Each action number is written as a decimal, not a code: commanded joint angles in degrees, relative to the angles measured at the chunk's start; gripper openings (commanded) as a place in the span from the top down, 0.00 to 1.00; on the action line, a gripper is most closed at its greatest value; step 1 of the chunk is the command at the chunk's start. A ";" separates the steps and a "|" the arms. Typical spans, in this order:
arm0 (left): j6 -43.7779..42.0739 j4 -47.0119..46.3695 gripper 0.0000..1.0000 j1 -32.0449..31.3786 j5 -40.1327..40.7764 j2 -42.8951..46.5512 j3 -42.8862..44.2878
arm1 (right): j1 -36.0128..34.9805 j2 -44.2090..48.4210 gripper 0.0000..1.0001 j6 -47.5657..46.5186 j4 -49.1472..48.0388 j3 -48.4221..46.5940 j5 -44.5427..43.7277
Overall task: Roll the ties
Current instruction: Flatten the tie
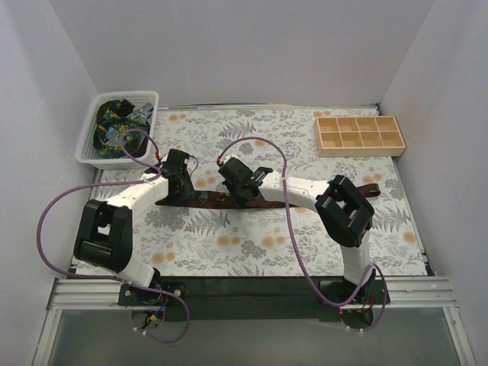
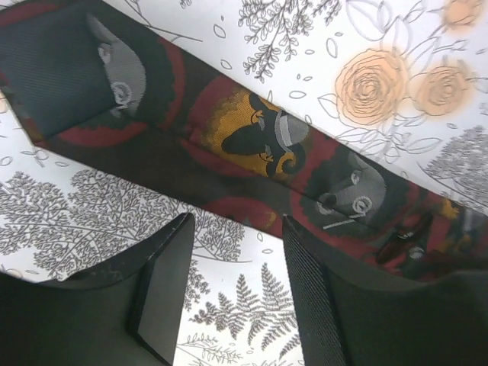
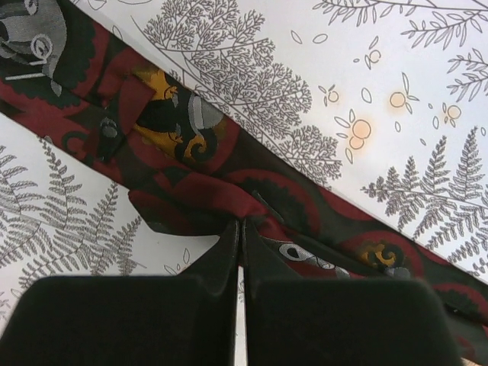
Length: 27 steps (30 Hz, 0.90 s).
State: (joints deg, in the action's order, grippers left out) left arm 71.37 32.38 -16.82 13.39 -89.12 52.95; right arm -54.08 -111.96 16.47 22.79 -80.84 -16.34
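Maroon with gold and grey figures, one tie (image 1: 200, 200) lay flat, left to right, across the middle of the floral surface (image 1: 252, 252), with bare cloth open on its near side up to the edge and more on the far side. The right hand (image 3: 241, 223) was clenched on a raised fold along its edge, while the left hand (image 2: 236, 221), just to the left, stood released, holding nothing. One white basket (image 1: 90, 141) in the far left corner held more ties (image 1: 114, 126), too bunched to count, and one wooden tray (image 1: 358, 152) of eight compartments sat by the far right edge.
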 commanded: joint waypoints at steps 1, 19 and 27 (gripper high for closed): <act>0.43 -1.17 0.53 1.00 1.21 6.32 -1.79 | -0.67 -1.85 0.99 0.76 1.91 -4.41 -2.12; 2.01 -10.06 0.52 2.85 -2.31 12.83 -8.47 | -2.43 -12.93 0.99 0.32 13.60 -18.56 -8.53; 2.10 -10.14 0.52 3.28 -2.66 13.80 -8.56 | -3.66 -14.78 0.99 0.23 15.45 -21.82 -9.68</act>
State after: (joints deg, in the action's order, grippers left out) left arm 73.12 23.40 -13.98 10.90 -77.43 44.60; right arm -56.97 -126.17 16.38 36.67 -99.83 -24.38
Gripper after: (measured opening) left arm 0.478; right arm 0.019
